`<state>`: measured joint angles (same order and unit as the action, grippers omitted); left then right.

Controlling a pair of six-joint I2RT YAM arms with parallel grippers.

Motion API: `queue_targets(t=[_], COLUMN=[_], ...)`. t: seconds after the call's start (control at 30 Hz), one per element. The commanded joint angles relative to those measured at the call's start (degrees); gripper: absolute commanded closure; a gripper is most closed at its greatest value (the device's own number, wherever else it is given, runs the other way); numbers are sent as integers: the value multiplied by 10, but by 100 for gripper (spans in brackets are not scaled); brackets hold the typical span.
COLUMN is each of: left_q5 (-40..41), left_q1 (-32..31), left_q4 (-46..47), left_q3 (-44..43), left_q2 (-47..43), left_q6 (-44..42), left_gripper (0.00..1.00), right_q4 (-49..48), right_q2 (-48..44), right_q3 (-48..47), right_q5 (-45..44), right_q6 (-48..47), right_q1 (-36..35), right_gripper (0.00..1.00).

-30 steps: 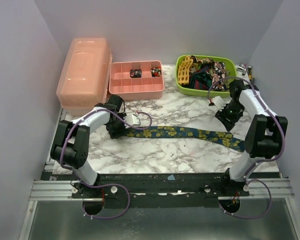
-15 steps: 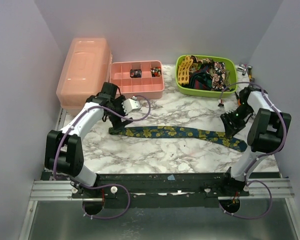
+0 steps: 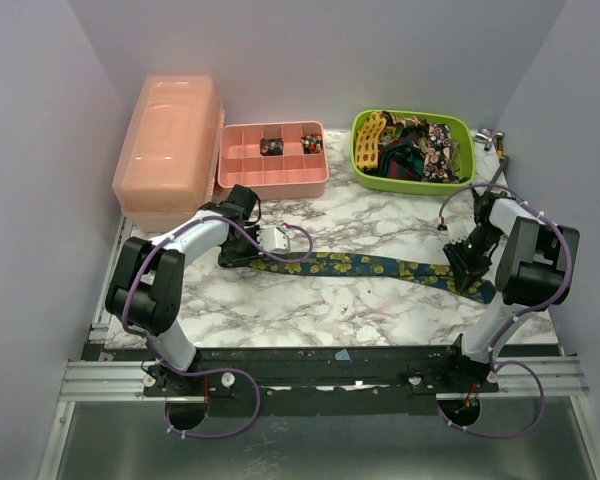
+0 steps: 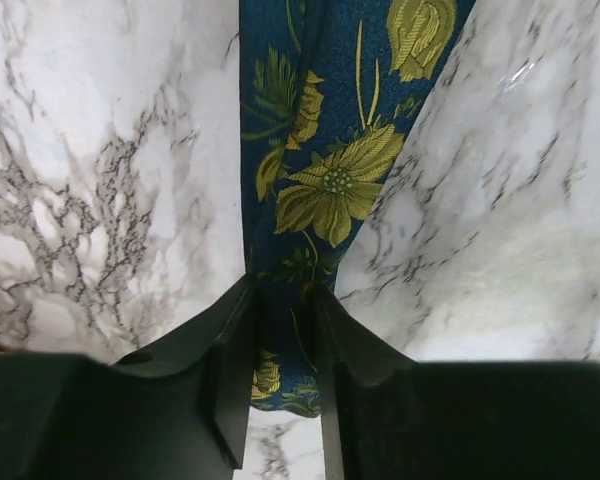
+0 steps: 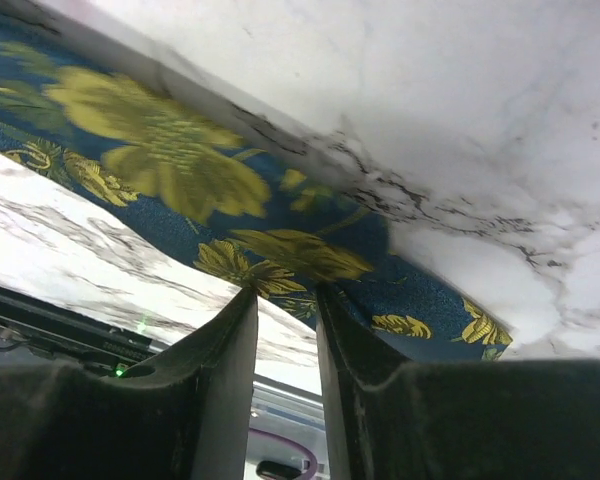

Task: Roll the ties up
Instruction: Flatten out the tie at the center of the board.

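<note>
L hand: fingers narrow, nearly together, w/ the thin end of the navy tie pinched btwn them. Fabric bunches slightly where it enters the gap; the tie's tip shows just below, btwn the finger bases. From there the tie runs away flat over the marble desk, yellow-green flowers face up.

R hand: fingers also narrow, closed on the edge of the navy tie near its wide end. The cloth goes right into the gap. Wide tip lies on the desk just beside.

Top view: L hand is low at the tie's left end and R hand low at its right end. The navy tie is stretched across the mid desk btwn them, roughly straight, w/ a slight bend toward the right.

Far side, well apart from the tie:
- green tray, back right, holds the other ties heaped: yellow lattice tie, plaid tie, brown dotted tie.
- pink divided box, back centre, w/ small dark patterned items in two back cells; can't tell what they are.
- pink lidded bin, back left, lid on.

Purple cables loop off both arms.
</note>
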<state>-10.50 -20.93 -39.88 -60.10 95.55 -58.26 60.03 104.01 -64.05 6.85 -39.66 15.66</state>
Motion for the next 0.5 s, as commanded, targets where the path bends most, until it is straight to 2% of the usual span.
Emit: queue_targets(t=[0.0,0.1,0.23,0.33,0.37,0.43,0.47], left_q5=[43,44,52,57,50,29,14], left_q1=[13,16,22,22,22,21,21], left_q4=[9,8,14,20,12,1,-3], left_q3=[2,-4,-10,-20,-29,-49,-58], left_q2=[-7,-9,-3,4,7,11,10], left_q6=[-41,-38,-29,-11,-2,22,37], left_gripper=[80,87,85,76,69,48,41], right_q4=[-87,-104,-112,-112,-110,-107,-108], right_q2=[39,58,75,83,85,90,92], right_q3=[-1,-16,-37,-51,-55,-66,-70], right_q5=[-58,-82,-97,-98,-98,-98,-102], right_q6=[-8,-19,-36,-49,-53,-64,-74], right_q1=[17,25,33,35,35,34,35], right_gripper=[67,68,68,68,67,67,66])
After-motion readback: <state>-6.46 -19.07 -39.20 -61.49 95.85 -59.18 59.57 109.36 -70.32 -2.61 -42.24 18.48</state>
